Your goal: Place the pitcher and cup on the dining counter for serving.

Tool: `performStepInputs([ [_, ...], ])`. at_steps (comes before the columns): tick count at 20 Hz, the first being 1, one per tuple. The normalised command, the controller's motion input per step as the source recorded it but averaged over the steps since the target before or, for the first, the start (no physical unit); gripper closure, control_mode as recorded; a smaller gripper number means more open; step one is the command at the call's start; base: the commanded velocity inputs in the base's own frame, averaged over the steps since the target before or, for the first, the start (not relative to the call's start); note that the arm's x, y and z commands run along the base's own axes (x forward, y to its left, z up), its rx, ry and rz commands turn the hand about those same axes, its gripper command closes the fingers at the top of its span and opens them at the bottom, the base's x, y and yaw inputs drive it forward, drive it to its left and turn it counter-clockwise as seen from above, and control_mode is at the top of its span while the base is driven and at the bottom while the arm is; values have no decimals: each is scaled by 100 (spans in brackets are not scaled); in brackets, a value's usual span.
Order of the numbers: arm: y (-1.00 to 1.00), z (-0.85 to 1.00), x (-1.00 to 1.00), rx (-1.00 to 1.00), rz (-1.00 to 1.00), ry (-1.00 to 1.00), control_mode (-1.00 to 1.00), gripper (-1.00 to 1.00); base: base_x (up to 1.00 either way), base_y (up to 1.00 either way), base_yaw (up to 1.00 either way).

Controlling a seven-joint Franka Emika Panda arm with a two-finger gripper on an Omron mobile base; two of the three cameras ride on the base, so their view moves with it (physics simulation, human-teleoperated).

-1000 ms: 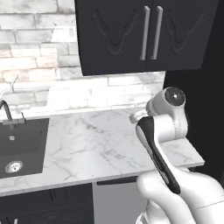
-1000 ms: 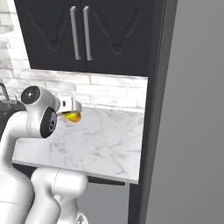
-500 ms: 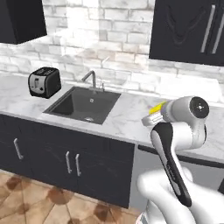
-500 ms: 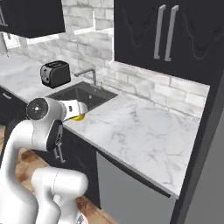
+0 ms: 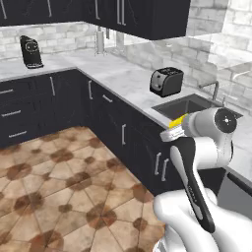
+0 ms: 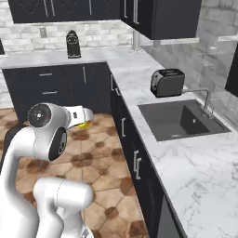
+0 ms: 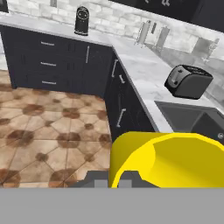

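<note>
My gripper [image 6: 82, 120] is shut on the cup [image 6: 83, 124], a small yellow tumbler held out in the air over the tiled floor. In the left base view the cup [image 5: 177, 120] peeks out as a yellow sliver at the hand, in front of the sink counter. Seen from the hand, the cup [image 7: 168, 159] looms large at the bottom right, its open rim facing the camera, with the gripper [image 7: 111, 180] low beside it. The pitcher and the dining counter are out of view.
An L-shaped marble counter over black cabinets [image 5: 106, 106] carries a dark toaster [image 5: 166, 81], a black sink [image 6: 179, 118] with a faucet, and a black coffee machine [image 5: 31, 50] on its far leg. Brown tiled floor [image 5: 59, 187] lies open to the left.
The whole scene has swung across both base views: the camera has moved, from the counter beside the sink to the corner counters and floor. The cup stays in the shut gripper.
</note>
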Motion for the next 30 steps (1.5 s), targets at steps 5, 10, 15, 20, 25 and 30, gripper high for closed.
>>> performStepInputs([
  [5, 0, 0, 0, 0, 0, 0, 100, 100, 0, 0, 100],
  [10, 0, 0, 0, 0, 0, 0, 100, 100, 1, 0, 100],
  [15, 0, 0, 0, 0, 0, 0, 100, 100, 22, 0, 96],
  [20, 0, 0, 0, 0, 0, 0, 100, 100, 45, 0, 89],
  [25, 0, 0, 0, 0, 0, 0, 100, 100, 83, -2, 77],
  [30, 0, 0, 0, 0, 0, 0, 100, 100, 100, -1, 62],
])
